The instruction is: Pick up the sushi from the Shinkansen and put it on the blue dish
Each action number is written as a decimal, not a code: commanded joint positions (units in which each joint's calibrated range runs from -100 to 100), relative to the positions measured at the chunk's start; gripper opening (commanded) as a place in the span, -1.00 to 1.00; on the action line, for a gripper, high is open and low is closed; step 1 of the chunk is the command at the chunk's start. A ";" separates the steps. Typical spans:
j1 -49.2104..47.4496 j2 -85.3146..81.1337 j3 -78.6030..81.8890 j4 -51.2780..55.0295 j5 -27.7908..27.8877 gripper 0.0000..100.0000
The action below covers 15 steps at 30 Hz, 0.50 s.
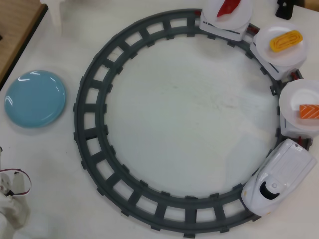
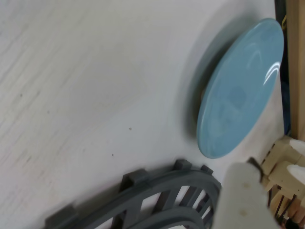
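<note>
Sitting on the white table [image 1: 174,99], largest item is the gray ring track [image 1: 94,99], filling most of the overhead view; a short arc of it also shows at the bottom of the wrist view. Shinkansen [image 1: 279,177] is on the track's lower-right curve in the overhead view, rounded nose with black windshield pointing down-left, three cars trailing up the right side behind it. Each car carries a round white plate. First car's plate [image 1: 294,97], just behind the locomotive, holds the sushi [image 1: 309,111]: orange salmon with pale stripes, lying on the plate's right part, close to the frame edge. Second plate [image 1: 279,55] holds a yellow egg piece [image 1: 286,40]. Third plate [image 1: 244,17], at the top edge, holds a dark red tuna piece [image 1: 228,7], partly cropped. Blue dish [image 1: 35,98] is outside the ring on the left in the overhead view, well apart from the train, nothing on it; wrist view shows it glossy at upper right, near the track arc. Arm is only a white bit with red wiring at the overhead view's bottom-left corner. Gripper [image 2: 245,200]: one blurred pale finger at the wrist view's bottom right, nothing seen in it; can't tell whether the jaws are apart or together.
</note>
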 commanded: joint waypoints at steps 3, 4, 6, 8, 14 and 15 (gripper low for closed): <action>0.31 -0.28 -0.44 -0.16 -0.30 -0.49; 0.40 -0.28 -0.53 -0.16 -0.30 -0.49; 0.66 -0.28 -0.89 -0.16 -0.30 -0.49; 2.78 0.55 -1.61 -0.33 -0.30 -0.49; 7.97 3.54 -7.56 0.01 -0.46 -0.49; 8.41 5.78 -9.00 0.01 -0.51 -0.49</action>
